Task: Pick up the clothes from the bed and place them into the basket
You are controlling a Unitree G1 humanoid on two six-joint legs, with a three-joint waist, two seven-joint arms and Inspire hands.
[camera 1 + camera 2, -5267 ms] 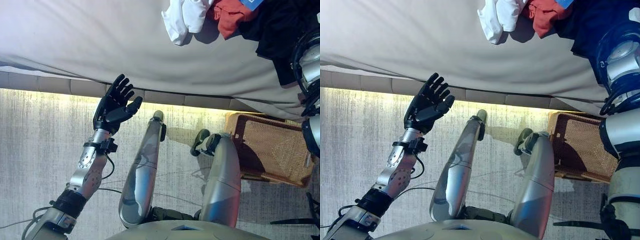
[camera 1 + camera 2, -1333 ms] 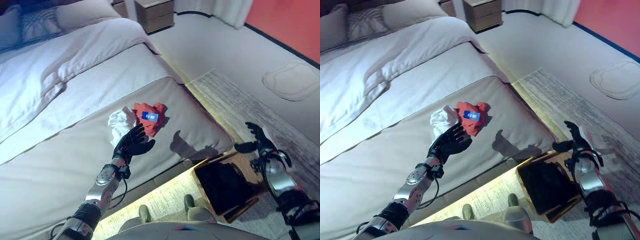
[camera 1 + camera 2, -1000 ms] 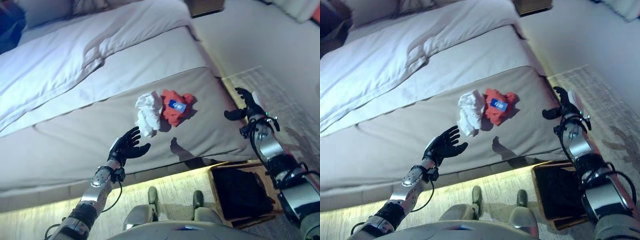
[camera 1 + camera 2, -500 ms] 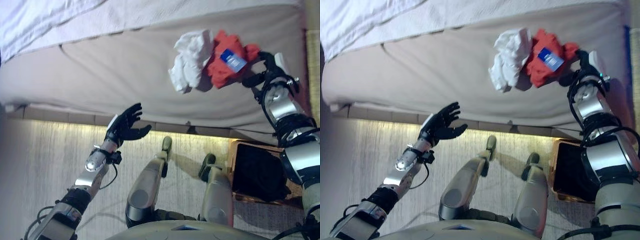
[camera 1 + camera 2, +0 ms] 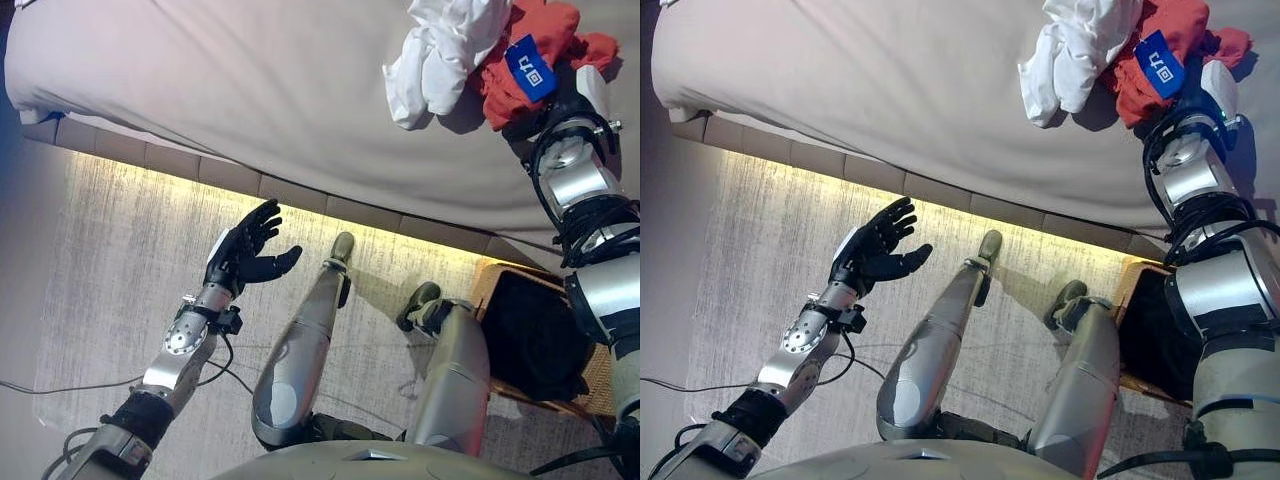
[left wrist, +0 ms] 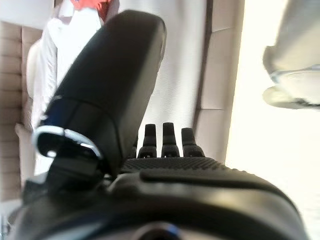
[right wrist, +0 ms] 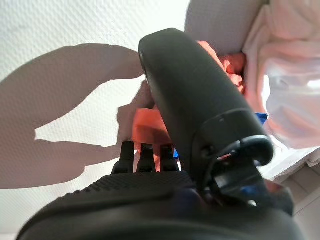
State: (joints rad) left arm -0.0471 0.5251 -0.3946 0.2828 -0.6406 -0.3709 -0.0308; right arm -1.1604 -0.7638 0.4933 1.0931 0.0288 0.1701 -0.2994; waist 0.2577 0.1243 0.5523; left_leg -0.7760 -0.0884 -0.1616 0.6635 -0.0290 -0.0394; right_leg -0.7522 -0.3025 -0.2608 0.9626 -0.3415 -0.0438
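A red garment with a blue label lies on the bed, touching a crumpled white garment on its left. My right hand is at the red garment's near right edge. In the right wrist view its fingers are straight and point into the red cloth, holding nothing. My left hand hangs open over the rug, off the bed. The wicker basket stands on the floor at the lower right with dark clothes in it.
The bed's padded base runs across the view with a lit strip beneath it. A pale rug covers the floor in front. The basket sits just below the bed's edge, under my right arm.
The camera has tilted down, so the whole picture has shifted. My right hand has closed in on the red garment's edge. The left hand stays raised and open.
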